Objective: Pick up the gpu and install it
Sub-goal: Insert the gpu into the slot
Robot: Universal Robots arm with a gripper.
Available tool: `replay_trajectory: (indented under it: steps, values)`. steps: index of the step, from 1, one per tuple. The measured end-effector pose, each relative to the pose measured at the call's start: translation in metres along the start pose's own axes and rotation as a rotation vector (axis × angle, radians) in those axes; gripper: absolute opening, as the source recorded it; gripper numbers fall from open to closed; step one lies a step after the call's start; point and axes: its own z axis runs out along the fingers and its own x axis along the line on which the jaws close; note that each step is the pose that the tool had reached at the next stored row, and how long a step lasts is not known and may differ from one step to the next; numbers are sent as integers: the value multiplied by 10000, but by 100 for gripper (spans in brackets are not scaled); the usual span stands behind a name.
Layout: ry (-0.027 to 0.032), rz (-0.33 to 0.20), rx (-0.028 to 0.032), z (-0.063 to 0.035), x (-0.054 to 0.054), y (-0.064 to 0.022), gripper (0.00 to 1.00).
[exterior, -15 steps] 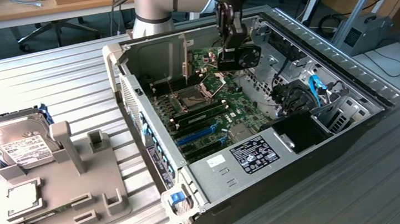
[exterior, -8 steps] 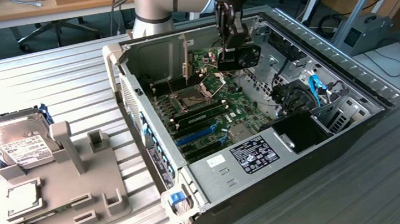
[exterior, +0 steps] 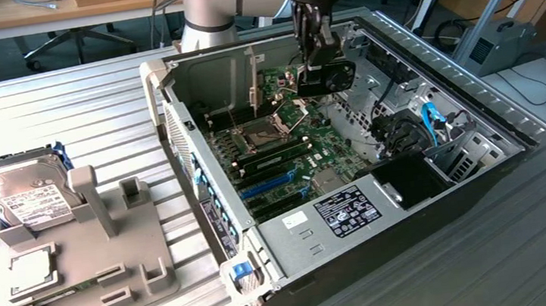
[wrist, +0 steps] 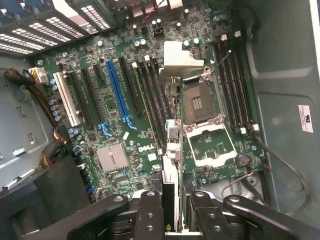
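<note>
The gpu (wrist: 172, 160) hangs edge-on, clamped between my gripper's (wrist: 173, 200) fingers above the motherboard (wrist: 115, 100). In the exterior view I see the hard drive (exterior: 25, 193) on a grey holder (exterior: 84, 287) at far left and the open computer case (exterior: 182, 132) at centre.

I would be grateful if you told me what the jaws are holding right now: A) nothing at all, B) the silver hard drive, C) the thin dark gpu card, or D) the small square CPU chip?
C: the gpu stands edge-on between the jaws above the motherboard, while the hard drive sits in the grey holder.
</note>
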Motion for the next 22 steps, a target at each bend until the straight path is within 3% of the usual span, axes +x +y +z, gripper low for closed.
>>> replay_trajectory:
  steps: [14, 22]
  values:
    - [45, -178, 21, 4, -8, 3, 26]
    - [7, -550, 31, 5, -9, 2, 26]
